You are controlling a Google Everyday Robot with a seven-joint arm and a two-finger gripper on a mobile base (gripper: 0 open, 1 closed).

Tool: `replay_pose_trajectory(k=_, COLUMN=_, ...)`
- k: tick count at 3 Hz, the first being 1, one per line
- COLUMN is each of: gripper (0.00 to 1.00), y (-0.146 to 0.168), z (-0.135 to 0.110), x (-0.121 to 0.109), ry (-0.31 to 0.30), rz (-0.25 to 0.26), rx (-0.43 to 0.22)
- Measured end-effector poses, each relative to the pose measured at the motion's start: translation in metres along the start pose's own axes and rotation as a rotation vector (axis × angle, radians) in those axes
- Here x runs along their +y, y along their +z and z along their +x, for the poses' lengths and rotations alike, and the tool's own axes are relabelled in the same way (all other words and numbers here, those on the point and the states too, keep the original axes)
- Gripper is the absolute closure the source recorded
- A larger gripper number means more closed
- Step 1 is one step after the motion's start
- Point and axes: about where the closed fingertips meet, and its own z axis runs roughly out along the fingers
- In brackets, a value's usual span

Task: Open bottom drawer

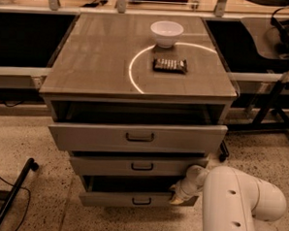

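The bottom drawer (116,198) is the lowest, shallowest grey front, with a small dark bar handle (141,201) at its centre. It stands pulled out a little, with a dark gap above it. My gripper (178,194) sits at the drawer's right end, against its top edge, at the end of my white arm (236,210). The middle drawer (108,165) and the tall top drawer (95,135) are also pulled out a little.
A white bowl (167,32) and a dark flat packet (170,65) sit on the cabinet top (89,61). A black stand leg (11,195) and cable lie on the floor at left. A dark frame (276,102) stands at right.
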Motion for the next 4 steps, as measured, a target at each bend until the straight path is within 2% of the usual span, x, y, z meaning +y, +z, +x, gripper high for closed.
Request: replay_pose_trajectory(k=4, gripper=1.0, y=0.0084, z=-0.0075, x=-0.0071, ry=0.001, rz=0.001, rx=0.0)
